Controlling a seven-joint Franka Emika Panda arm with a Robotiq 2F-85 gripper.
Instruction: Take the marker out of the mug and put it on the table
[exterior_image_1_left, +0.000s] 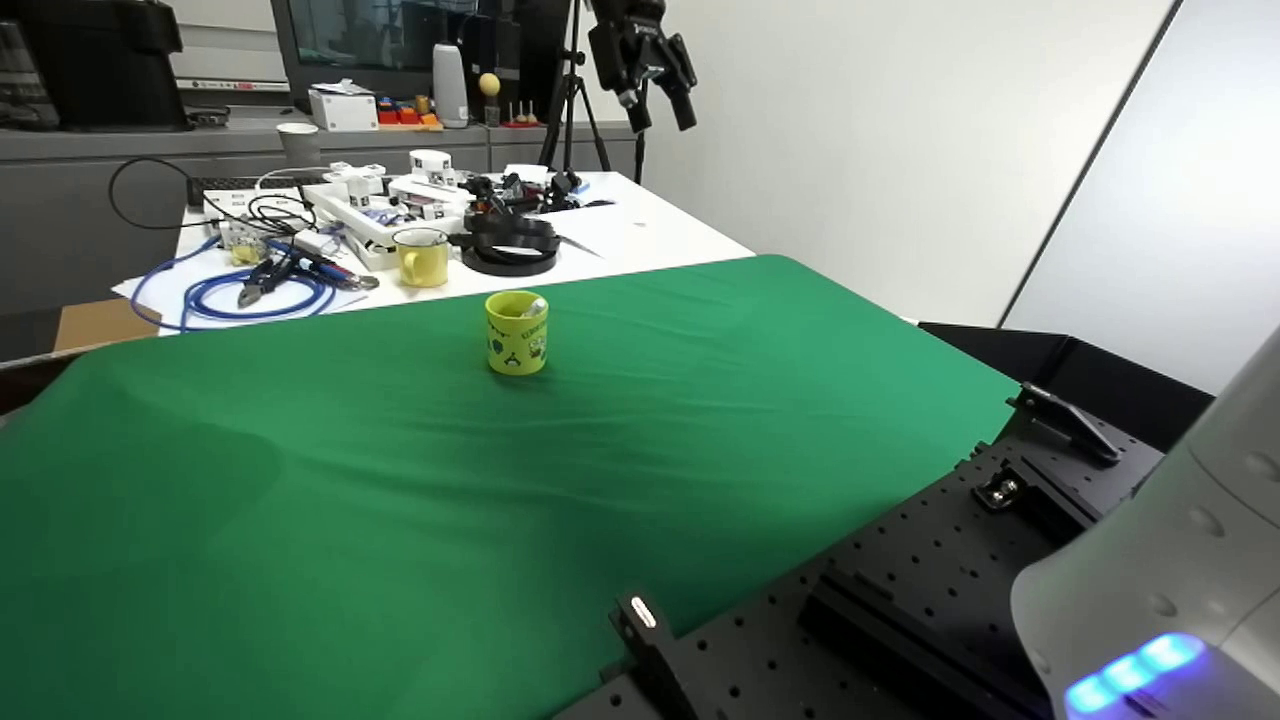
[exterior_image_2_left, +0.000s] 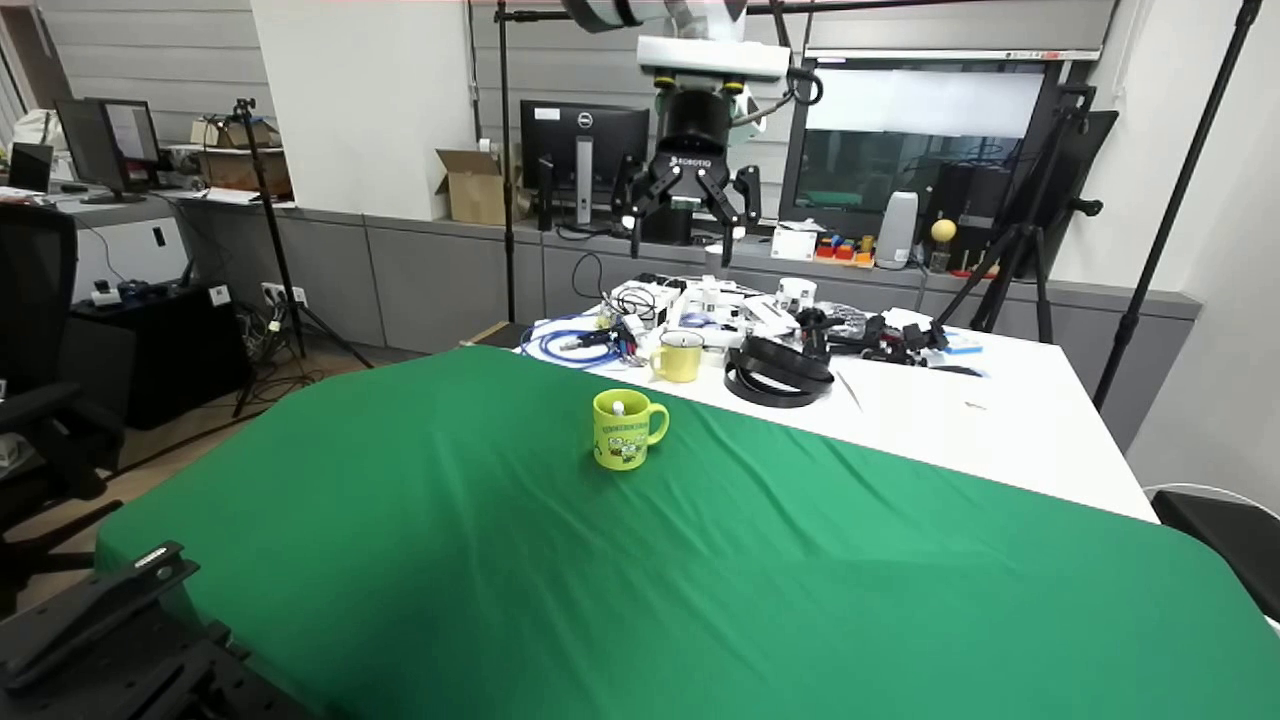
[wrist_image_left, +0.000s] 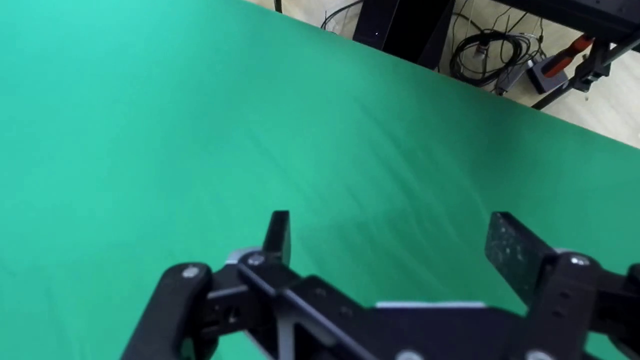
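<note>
The yellow-green mug (exterior_image_1_left: 516, 345) stands upright on the table (exterior_image_1_left: 450, 500) covered in green cloth, near its edge by the white desk. The mug also shows in an exterior view (exterior_image_2_left: 620, 440), with its handle toward the image right. Only the whitish end of the marker (exterior_image_1_left: 536, 307) shows at the mug's rim, also in an exterior view (exterior_image_2_left: 618, 408); the rest is hidden inside. My gripper (exterior_image_2_left: 681, 248) is open and empty, high above the table and apart from the mug. It also shows in an exterior view (exterior_image_1_left: 662, 120). In the wrist view (wrist_image_left: 389, 235) only cloth shows between the fingers.
A white desk (exterior_image_2_left: 940, 420) adjoins the table. It bears a paler yellow mug (exterior_image_2_left: 679, 358), black rings (exterior_image_1_left: 510, 245), blue cable (exterior_image_1_left: 215, 300) and white parts. A black perforated base plate (exterior_image_1_left: 900, 590) lies along the table's side. A tripod (exterior_image_2_left: 1010, 250) stands behind.
</note>
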